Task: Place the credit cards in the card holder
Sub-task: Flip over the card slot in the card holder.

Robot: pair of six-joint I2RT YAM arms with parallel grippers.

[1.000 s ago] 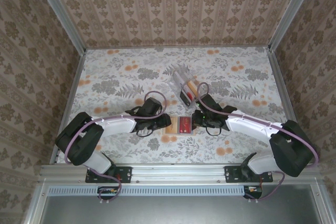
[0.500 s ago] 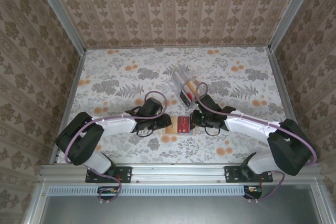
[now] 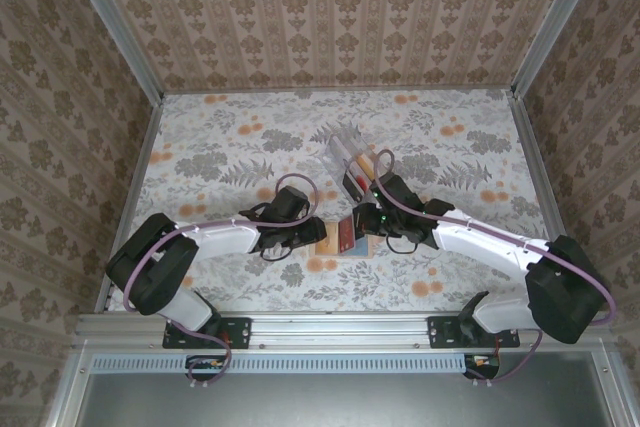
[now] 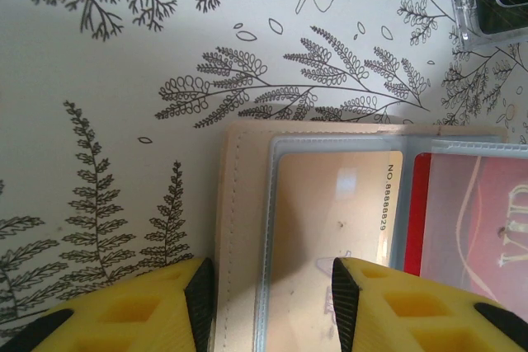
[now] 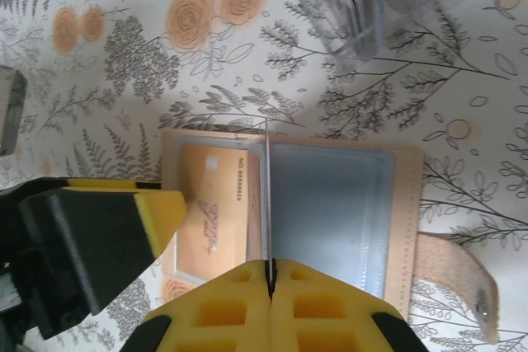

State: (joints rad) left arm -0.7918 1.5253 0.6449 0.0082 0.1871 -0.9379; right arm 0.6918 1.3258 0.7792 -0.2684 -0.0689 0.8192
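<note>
Near edge of table [image 3: 200, 147]: my left gripper [image 4: 268, 290], jaws apart, stands over the wallet [image 4: 243, 204] with the orange card [image 4: 338, 212]. My right gripper [image 5: 270, 269] clamps the red card's clear sleeve page; page-turning step, I judge. Next: turn it over to the left, onto the orange card's side.

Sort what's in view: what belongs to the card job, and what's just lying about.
Job:
- red card, in the sleeve page pinched in the shut right gripper
- orange card, in its wallet sleeve
- card holder, the wallet
- left gripper, open, over the wallet's edge

Lying about:
- floral table
</note>
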